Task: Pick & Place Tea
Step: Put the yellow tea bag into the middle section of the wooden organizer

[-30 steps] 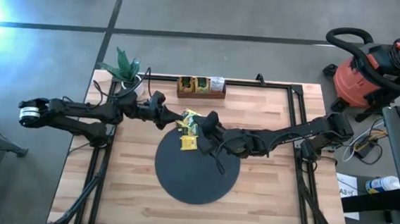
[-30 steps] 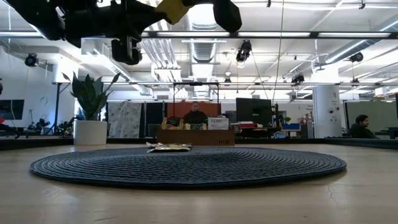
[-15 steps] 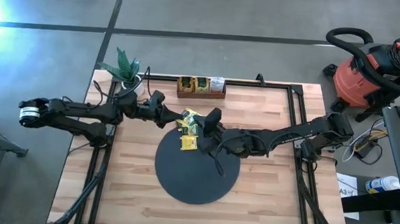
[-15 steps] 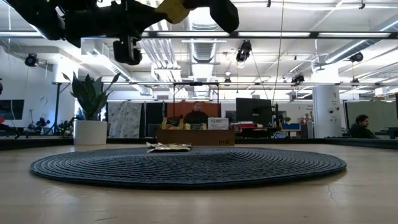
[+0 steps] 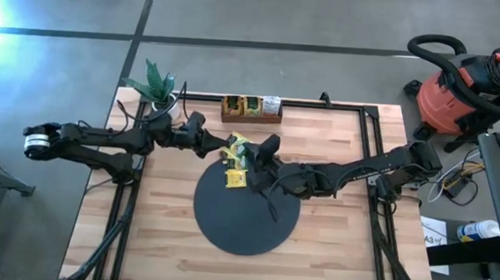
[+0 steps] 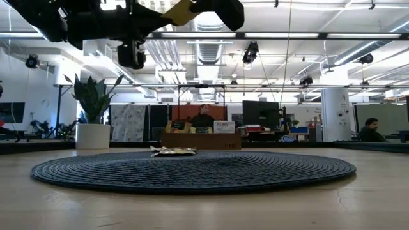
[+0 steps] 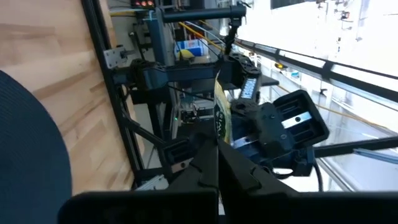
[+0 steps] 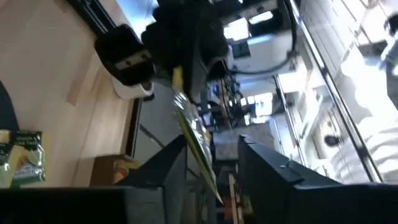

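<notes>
A yellow tea packet (image 5: 236,148) hangs in the air over the far edge of the black round mat (image 5: 245,215), with my left gripper (image 5: 220,147) shut on it from the table's left. My right gripper (image 5: 262,152) meets it from the right. Its fingers (image 8: 171,168) are open, and the packet's free end (image 8: 194,140) stands edge-on between them. Another yellow tea packet (image 5: 234,179) lies flat on the mat's far part. The brown wooden tray (image 5: 250,108) with more tea stands at the table's far edge. My left gripper pinches the packet's near edge (image 7: 217,140) between its two shut fingers (image 7: 205,171). The fingers come in level from the table's left. The packet stands edge-on beyond them, lifted clear of the mat. Whether my right gripper's fingers touch the packet I cannot tell.
A potted plant (image 5: 157,85) stands at the far left corner. A red shop vacuum (image 5: 461,84) sits on the floor beyond the right side. The mat's near half and the wood around it lie bare. People sit in the room behind the table (image 6: 370,128).
Both arms have stayed where they were over the mat's far edge. My right gripper has rolled about its own line at the packet. In the low view the yellow packet now shows thinner and more slanted than before.
</notes>
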`<action>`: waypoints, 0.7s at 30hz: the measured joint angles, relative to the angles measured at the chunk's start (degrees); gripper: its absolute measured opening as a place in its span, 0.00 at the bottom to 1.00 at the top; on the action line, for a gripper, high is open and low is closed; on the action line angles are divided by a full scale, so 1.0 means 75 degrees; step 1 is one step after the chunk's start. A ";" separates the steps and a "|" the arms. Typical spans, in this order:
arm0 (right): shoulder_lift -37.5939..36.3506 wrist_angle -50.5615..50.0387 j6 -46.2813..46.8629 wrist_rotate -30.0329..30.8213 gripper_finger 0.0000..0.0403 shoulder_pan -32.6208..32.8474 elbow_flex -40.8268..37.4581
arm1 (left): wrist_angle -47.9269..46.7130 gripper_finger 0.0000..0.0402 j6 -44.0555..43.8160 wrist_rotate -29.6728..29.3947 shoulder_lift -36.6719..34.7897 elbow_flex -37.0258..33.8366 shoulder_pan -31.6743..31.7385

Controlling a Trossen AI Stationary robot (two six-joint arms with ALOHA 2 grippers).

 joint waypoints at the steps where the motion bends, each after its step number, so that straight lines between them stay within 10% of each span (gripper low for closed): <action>1: 0.0000 0.0000 0.0079 0.0172 0.38 0.0017 0.0000 | -0.0057 0.00 0.0028 0.0000 0.0000 0.0000 0.0034; 8: -0.0147 -0.1087 0.2091 0.0859 0.45 0.0170 0.0000 | -0.0377 0.00 0.0642 0.0044 0.0000 0.0000 0.0275; 17: -0.0744 -0.6395 1.0410 -0.0267 0.42 -0.0015 0.0000 | -0.0962 0.00 0.1960 0.0184 -0.0152 0.0003 0.0459; 21: -0.0885 -0.7052 1.1723 -0.0677 0.40 -0.0224 -0.0001 | -0.2378 0.00 0.2851 0.0261 -0.0149 0.0490 0.0342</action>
